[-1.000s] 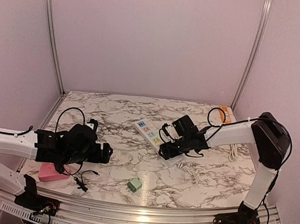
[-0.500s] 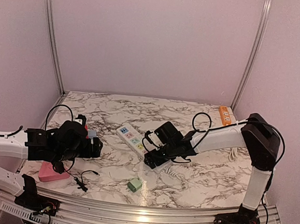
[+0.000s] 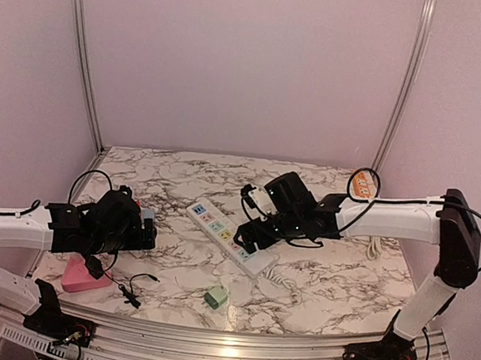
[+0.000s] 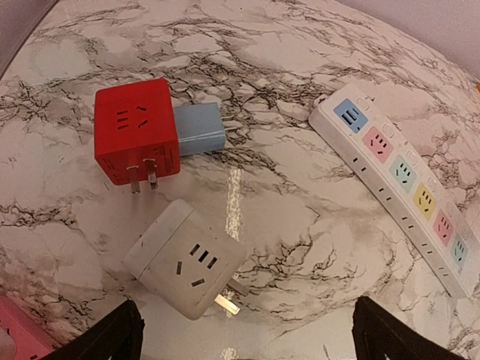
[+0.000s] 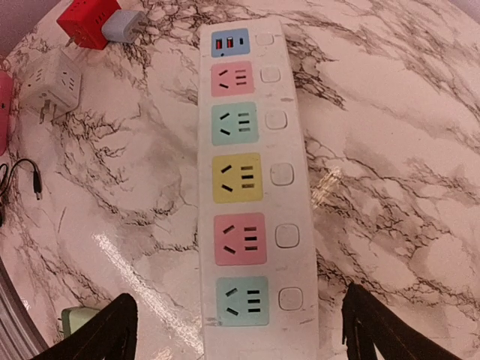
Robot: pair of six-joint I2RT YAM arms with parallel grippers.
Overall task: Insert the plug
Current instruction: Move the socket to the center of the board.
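Observation:
The white power strip [image 3: 234, 244] with coloured sockets lies at the table's middle; it also shows in the right wrist view [image 5: 247, 172] and the left wrist view [image 4: 405, 187]. My right gripper [image 3: 252, 229] [image 5: 240, 341] is open and empty, hovering above the strip's near end. A white cube plug [image 4: 184, 256] lies with its prongs showing, just ahead of my open, empty left gripper [image 4: 244, 345] [image 3: 148, 231]. A red cube plug [image 4: 135, 139] and a blue-grey plug [image 4: 199, 129] lie touching beyond it.
A pink box [image 3: 79, 276] sits at the near left by a thin black cable [image 3: 132, 288]. A small green block [image 3: 215, 296] lies near the front. An orange strip [image 3: 359, 183] lies at the back right. The strip's white cord [image 3: 296, 272] trails right.
The right gripper slid the power strip leftward, then let go and rose above it. The left gripper drew back to the left, over the cube plugs.

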